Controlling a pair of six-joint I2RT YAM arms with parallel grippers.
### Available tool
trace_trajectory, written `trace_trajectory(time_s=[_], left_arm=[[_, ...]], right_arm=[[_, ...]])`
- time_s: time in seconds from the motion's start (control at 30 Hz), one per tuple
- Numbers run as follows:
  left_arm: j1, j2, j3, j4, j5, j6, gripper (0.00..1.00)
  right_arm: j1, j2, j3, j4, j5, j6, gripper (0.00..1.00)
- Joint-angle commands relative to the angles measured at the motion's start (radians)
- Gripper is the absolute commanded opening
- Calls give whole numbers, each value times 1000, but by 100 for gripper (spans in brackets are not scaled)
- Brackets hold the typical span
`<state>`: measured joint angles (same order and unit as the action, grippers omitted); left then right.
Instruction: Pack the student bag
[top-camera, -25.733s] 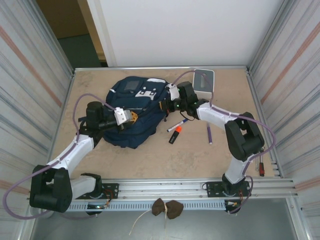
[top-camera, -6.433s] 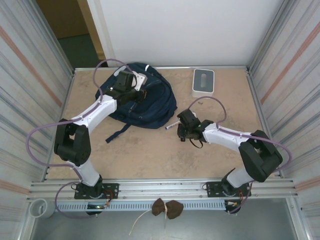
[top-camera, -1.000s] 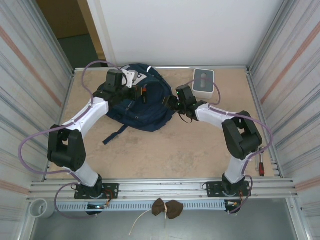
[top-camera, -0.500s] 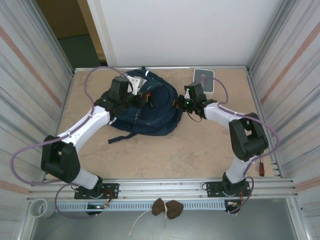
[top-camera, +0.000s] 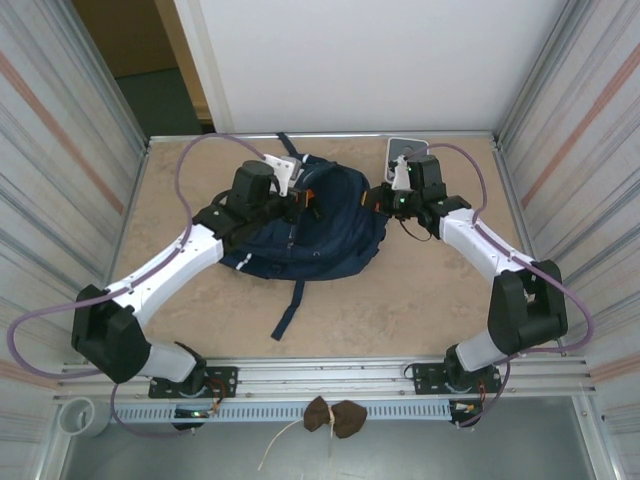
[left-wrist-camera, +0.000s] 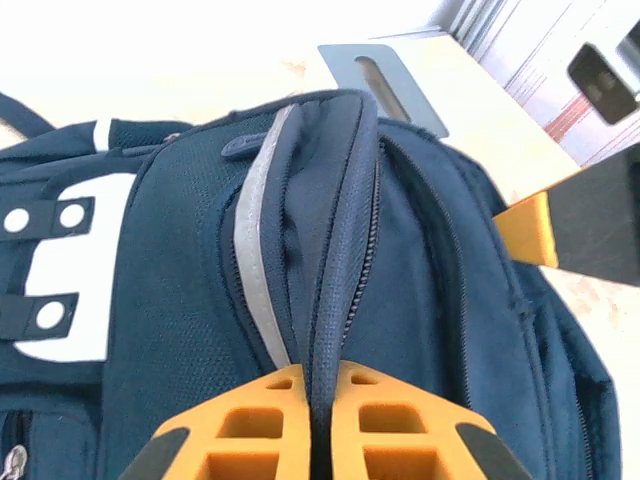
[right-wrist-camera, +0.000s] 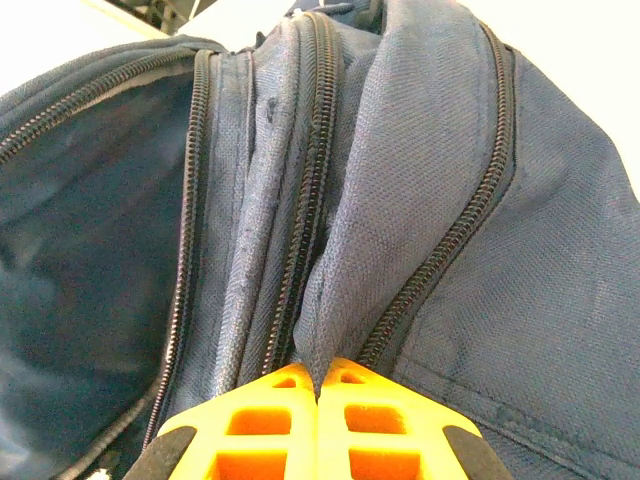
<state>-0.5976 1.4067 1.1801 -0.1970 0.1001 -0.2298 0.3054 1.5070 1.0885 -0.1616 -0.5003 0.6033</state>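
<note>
The student bag (top-camera: 325, 235), a large navy-blue backpack, lies at the middle back of the table, with a dark strap (top-camera: 290, 305) trailing toward the front. My left gripper (top-camera: 305, 200) is shut on a fold of its top edge beside the reflective stripe (left-wrist-camera: 250, 240); the orange fingers (left-wrist-camera: 250, 420) pinch the zipper seam (left-wrist-camera: 322, 385). My right gripper (top-camera: 376, 200) is shut on the bag's right edge, and in the right wrist view the yellow-orange fingers (right-wrist-camera: 320, 378) clamp a fold of blue fabric (right-wrist-camera: 420, 150) between two zippers. An open compartment (right-wrist-camera: 80, 250) shows dark to the left.
A small white-grey box (top-camera: 400, 148) sits at the back right, partly hidden by my right arm, and it appears behind the bag (left-wrist-camera: 375, 85) in the left wrist view. Corrugated metal walls close both sides. A brown lump (top-camera: 335, 416) rests on the front rail.
The right gripper has closed on the bag's right edge. Both arms and the bag have shifted right, and the strap now trails toward the front.
</note>
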Motion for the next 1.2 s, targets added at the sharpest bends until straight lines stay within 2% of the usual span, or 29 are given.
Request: trace_trajectory(time_s=[0.0,0.1,0.23,0.4,0.5,0.6,0.67,0.77,1.0,1.17], left_arm=[[-36,41,65,80,89,27,4],[-77,110,57,63,127,79,10],[-79,150,43,33,163,180,23],[-49,73,15,-1,176,420,49],[-12,-7,-56,-1,176,613,59],[46,-71,-148,24,213,786,62],[94,-99,-200,7,312,941,62],[132,-125,-277,52,330,1101,64],[176,-117,-340,107,314,1282,67],[183,-97,-362,100,354,1408,68]], right_arm=[[-19,31,76,-4,-71,-72,0],[-44,78,111,-42,-119,-107,0],[-62,122,145,-101,-140,-170,0],[-95,149,161,-125,-167,-206,0],[-115,157,179,-146,-186,-235,0],[-131,181,206,-170,-210,-255,0],[-137,195,226,-187,-221,-268,0],[-137,217,260,-221,-229,-288,0],[-138,261,329,-305,-244,-337,0],[-138,285,368,-348,-243,-361,0]])
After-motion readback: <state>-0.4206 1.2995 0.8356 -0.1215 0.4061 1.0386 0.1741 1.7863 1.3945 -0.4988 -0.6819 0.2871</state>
